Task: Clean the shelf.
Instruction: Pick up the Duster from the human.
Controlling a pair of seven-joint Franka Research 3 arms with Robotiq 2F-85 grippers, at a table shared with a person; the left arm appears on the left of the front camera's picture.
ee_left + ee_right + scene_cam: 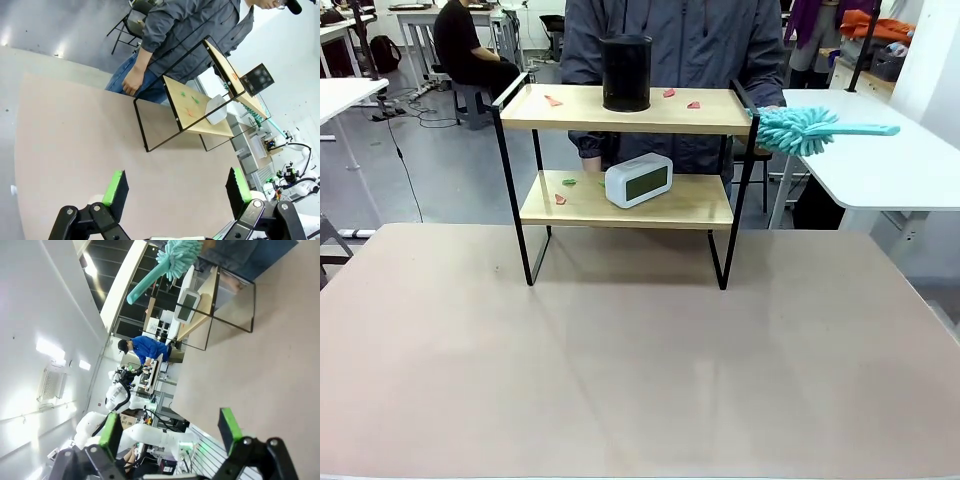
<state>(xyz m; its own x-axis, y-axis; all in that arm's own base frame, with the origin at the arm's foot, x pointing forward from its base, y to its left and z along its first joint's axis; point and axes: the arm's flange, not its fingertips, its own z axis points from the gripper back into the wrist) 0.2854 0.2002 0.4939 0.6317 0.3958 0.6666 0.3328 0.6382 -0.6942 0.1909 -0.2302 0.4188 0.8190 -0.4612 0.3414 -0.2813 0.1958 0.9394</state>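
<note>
Beige tabletop (pixel 620 380) lying broad and free in front of the shelf (pixel 700 200), set lengthwise left-to-right near the far edge. Left gripper (pixel 176 186) and right gripper (pixel 170 427) spread wide, holding nothing.

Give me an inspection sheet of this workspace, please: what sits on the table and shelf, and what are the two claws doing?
Surface: beige table, with the shelf toward its far side.
Job's things: shelf upright; red scraps on its top board, a green scrap and another red one on the lower board; teal duster held level at the top right corner.
Clutter: black mesh cup on the top board; white digital clock on the lower board.
Grippers: left gripper open, empty; right gripper open, empty.
Cables: black cables on the floor, far left.
Surroundings: person standing behind the shelf; white side table; seated person farther back.
</note>
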